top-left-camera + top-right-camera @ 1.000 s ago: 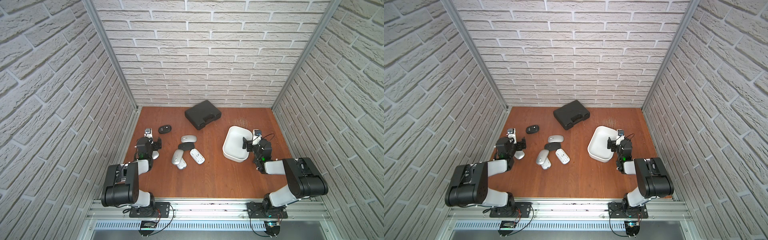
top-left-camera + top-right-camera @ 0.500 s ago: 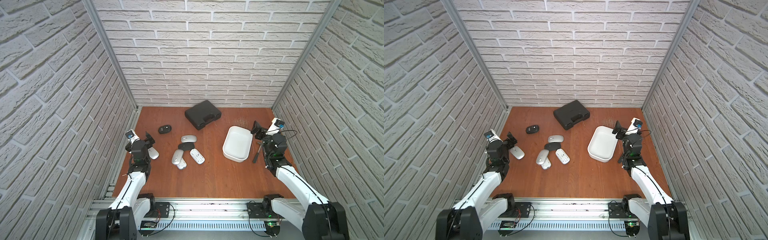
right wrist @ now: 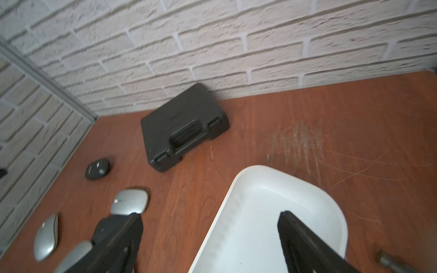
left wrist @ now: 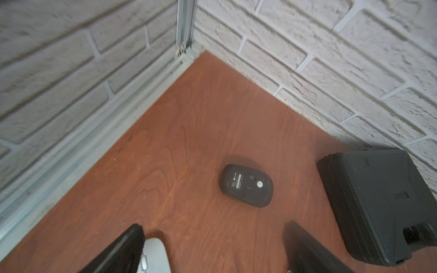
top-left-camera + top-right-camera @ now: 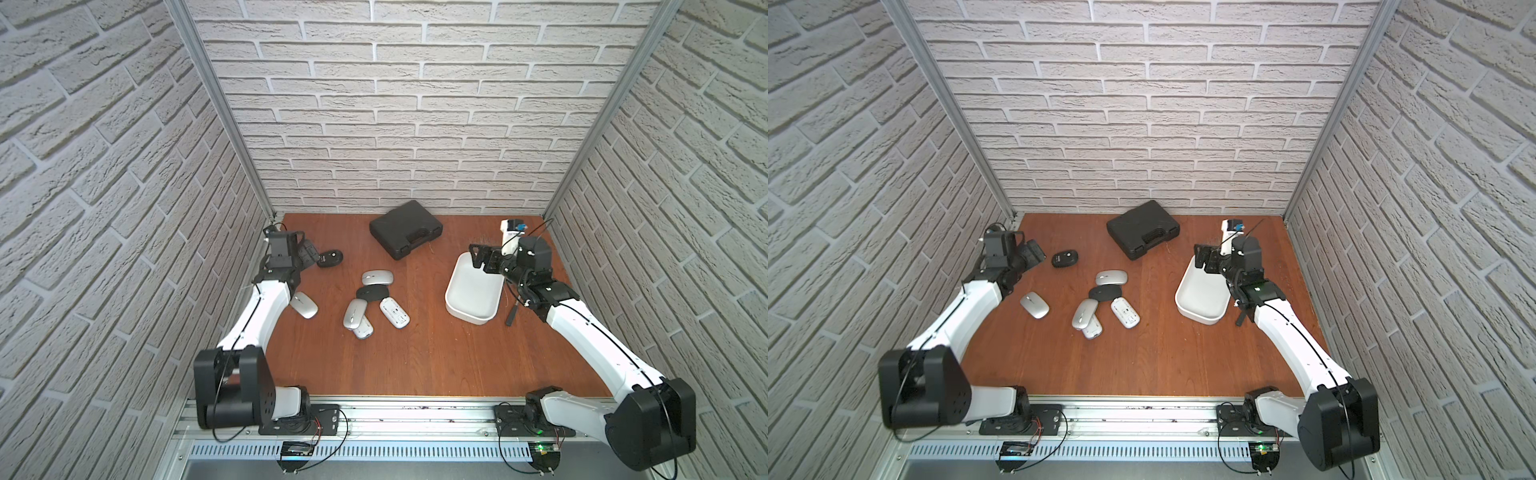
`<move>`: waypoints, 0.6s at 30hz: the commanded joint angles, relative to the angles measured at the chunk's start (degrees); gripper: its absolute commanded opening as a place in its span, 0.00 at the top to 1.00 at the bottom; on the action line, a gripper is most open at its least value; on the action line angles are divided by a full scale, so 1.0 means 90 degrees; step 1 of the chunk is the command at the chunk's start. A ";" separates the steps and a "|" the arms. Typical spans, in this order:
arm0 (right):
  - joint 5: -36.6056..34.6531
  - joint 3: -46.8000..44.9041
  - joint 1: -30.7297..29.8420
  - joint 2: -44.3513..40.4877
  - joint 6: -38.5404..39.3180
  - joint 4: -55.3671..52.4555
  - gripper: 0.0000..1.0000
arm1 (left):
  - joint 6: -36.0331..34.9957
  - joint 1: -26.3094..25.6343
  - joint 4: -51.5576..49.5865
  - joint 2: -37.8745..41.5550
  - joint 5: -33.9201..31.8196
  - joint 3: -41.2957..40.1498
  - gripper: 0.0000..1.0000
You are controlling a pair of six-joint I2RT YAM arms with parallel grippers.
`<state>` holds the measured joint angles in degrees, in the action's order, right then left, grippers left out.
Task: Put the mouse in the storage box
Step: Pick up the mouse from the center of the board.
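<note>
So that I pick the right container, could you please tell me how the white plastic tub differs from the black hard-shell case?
The white plastic tub is open-topped, with no mouse visible inside; the black hard-shell case is shut, with a moulded handle. The tub lies close to the right gripper; the case lies by the back wall. Both are rectangular and rest flat on the wooden table.
</note>
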<state>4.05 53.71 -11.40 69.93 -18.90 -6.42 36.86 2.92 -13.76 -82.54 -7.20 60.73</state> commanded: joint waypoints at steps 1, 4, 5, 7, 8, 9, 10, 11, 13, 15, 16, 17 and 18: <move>0.0039 0.0222 -0.0193 0.0237 0.0446 -0.0830 0.07 | 0.0481 0.0096 -0.1183 -0.1084 0.1031 0.0855 0.02; 0.0074 0.0276 -0.0232 0.0320 0.0439 -0.0967 0.07 | 0.0731 0.0073 -0.1580 -0.2071 0.1316 0.1781 0.02; 0.0138 0.0306 -0.0244 0.0327 0.0462 -0.1015 0.07 | 0.0768 0.0052 -0.1691 -0.2371 0.1363 0.2054 0.02; 0.0050 0.0418 -0.0336 0.0311 0.0617 -0.1221 0.10 | 0.0884 0.0017 -0.1975 -0.2925 0.1378 0.2675 0.02; -0.0075 0.0461 -0.0377 0.0306 0.0669 -0.1314 0.10 | 0.0922 0.0002 -0.2130 -0.3132 0.1376 0.2958 0.02; -0.0169 0.0468 -0.0422 0.0298 0.0710 -0.1361 0.10 | 0.0982 -0.0020 -0.2260 -0.3350 0.1376 0.3235 0.02; -0.0218 0.0459 -0.0445 0.0296 0.0732 -0.1372 0.10 | 0.1065 -0.0021 -0.2395 -0.3558 0.1401 0.3479 0.02; -0.0221 0.0449 -0.0456 0.0295 0.0730 -0.1382 0.10 | 0.1125 -0.0031 -0.2428 -0.3707 0.1504 0.3672 0.02; -0.0210 0.0443 -0.0480 0.0308 0.0743 -0.1411 0.10 | 0.1293 -0.0023 -0.2375 -0.3987 0.1658 0.3924 0.02; -0.0189 0.0448 -0.0486 0.0325 0.0737 -0.1414 0.10 | 0.1442 -0.0025 -0.2507 -0.4303 0.1693 0.4213 0.02; -0.0189 0.0456 -0.0493 0.0343 0.0731 -0.1419 0.10 | 0.1441 -0.0026 -0.2536 -0.4479 0.1740 0.4383 0.02; -0.0172 0.0474 -0.0501 0.0353 0.0717 -0.1414 0.10 | 0.1450 -0.0033 -0.2637 -0.4662 0.1748 0.4595 0.02; -0.0160 0.0491 -0.0501 0.0372 0.0724 -0.1431 0.10 | 0.1404 -0.0049 -0.2727 -0.4835 0.1747 0.4784 0.02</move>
<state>3.01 56.58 -15.59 73.63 -13.04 -19.42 48.16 2.83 -34.79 -122.69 7.09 100.31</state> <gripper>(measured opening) 0.903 0.982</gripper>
